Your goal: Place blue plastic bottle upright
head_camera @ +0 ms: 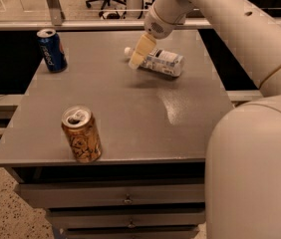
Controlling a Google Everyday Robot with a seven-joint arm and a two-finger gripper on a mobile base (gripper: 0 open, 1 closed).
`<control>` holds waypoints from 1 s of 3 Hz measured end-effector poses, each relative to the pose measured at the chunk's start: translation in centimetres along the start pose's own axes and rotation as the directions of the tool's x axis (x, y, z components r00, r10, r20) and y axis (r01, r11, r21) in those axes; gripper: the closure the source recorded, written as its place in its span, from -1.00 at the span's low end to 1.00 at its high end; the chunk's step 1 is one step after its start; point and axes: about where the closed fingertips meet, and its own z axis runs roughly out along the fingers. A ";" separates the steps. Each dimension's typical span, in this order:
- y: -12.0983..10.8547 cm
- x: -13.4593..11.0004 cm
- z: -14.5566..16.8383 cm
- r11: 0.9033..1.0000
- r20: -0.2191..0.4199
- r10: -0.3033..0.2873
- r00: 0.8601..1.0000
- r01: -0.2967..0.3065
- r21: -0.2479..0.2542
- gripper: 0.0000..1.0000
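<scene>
The blue plastic bottle [164, 62] lies on its side at the back middle of the grey table [130, 108]. It is clear, with a white and pale-blue label, and its white cap [127, 50] points left. My gripper [141, 52] hangs from the white arm [220, 19] and sits over the bottle's neck end, just right of the cap. It hides part of the neck. Whether it touches the bottle I cannot tell.
A dark blue Pepsi can [51, 50] stands upright at the back left corner. A gold-brown opened can [81, 134] stands near the front edge, left of centre. Drawers sit below the tabletop. The arm's large white body [255, 173] fills the right foreground.
</scene>
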 end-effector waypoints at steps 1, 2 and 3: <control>-0.4 0.1 2.1 1.000 -0.079 -0.010 0.997 0.012 0.018 -1.00; -0.9 0.9 3.7 0.998 -0.178 -0.032 0.984 0.040 0.045 -1.00; -1.1 1.8 4.2 0.997 -0.229 -0.040 0.973 0.055 0.057 -1.00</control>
